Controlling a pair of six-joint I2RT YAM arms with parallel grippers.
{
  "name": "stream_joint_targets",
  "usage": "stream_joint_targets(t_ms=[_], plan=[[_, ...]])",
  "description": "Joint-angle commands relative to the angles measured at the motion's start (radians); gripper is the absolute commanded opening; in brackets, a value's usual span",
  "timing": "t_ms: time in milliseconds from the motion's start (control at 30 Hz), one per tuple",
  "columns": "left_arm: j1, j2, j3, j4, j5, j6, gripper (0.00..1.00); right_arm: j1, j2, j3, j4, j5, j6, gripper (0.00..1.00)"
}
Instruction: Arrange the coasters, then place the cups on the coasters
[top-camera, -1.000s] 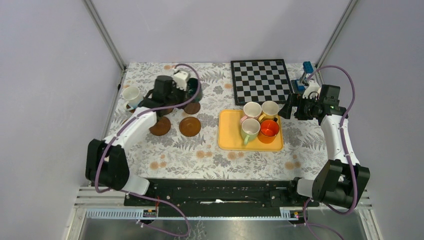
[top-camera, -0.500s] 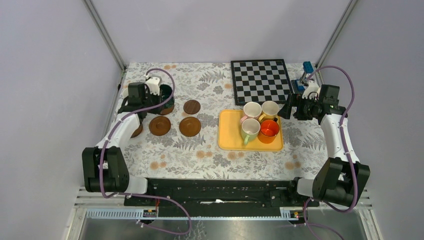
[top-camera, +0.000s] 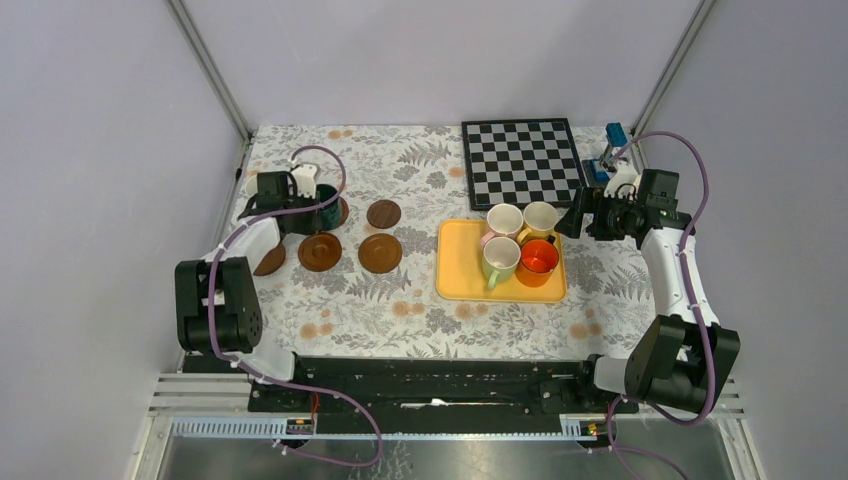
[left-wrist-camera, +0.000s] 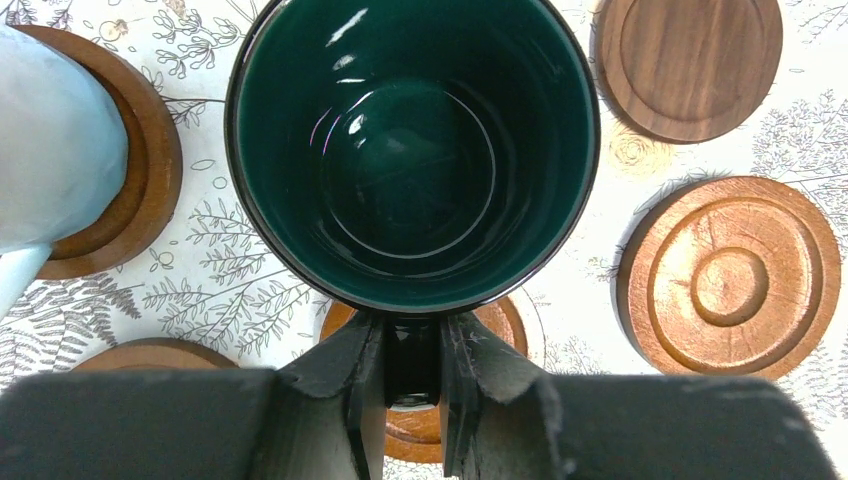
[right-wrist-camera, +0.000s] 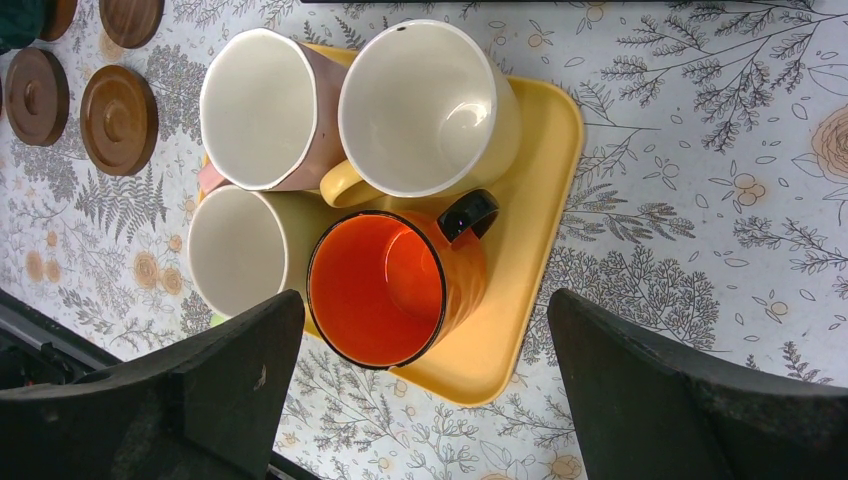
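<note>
Left claw (left-wrist-camera: 412, 348): we see it clamped on the handle of the glossy dark green ceramic mug (left-wrist-camera: 410, 150).
Green mug: it is upright at the left rear of the floral-covered bench (top-camera: 400, 300), over a round dark-brown wooden coaster (left-wrist-camera: 505, 325) whose edge shows beneath. We cannot tell whether it rests on it.
Neighbours: a pale blue mug (left-wrist-camera: 50, 140) stands on a second coaster (left-wrist-camera: 145, 180) just to the left. Two bare coasters (left-wrist-camera: 730, 280) (left-wrist-camera: 690, 60) lie to the right.
Right claw (right-wrist-camera: 425, 300): jaws are spread wide, gripping nothing, above the yellow rectangular tray (right-wrist-camera: 530, 280).
Tray: we count four mugs crowded together on it, pink mug (right-wrist-camera: 260, 110), cream-yellow mug (right-wrist-camera: 420, 105), light green mug (right-wrist-camera: 235, 250) and orange mug (right-wrist-camera: 385, 290).
</note>
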Motion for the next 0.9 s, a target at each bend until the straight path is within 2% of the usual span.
stream_joint_targets(t_ms=[0, 567, 700, 867], plan=[[0.008, 0.008, 0.073, 0.151, 0.041, 0.023, 0.0, 0.003, 0.005, 0.009, 0.01, -0.012, -0.006, 0.98], [0.023, 0.104, 0.091, 0.204, 0.054, 0.037, 0.0, 0.003, 0.015, 0.013, 0.007, -0.006, -0.005, 0.98], [0.023, 0.112, 0.095, 0.197, 0.062, 0.045, 0.04, 0.003, 0.014, 0.012, 0.006, -0.007, -0.005, 0.98], [0.022, 0.119, 0.1, 0.18, 0.058, 0.056, 0.14, 0.003, 0.014, 0.014, 0.005, -0.009, -0.002, 0.98]])
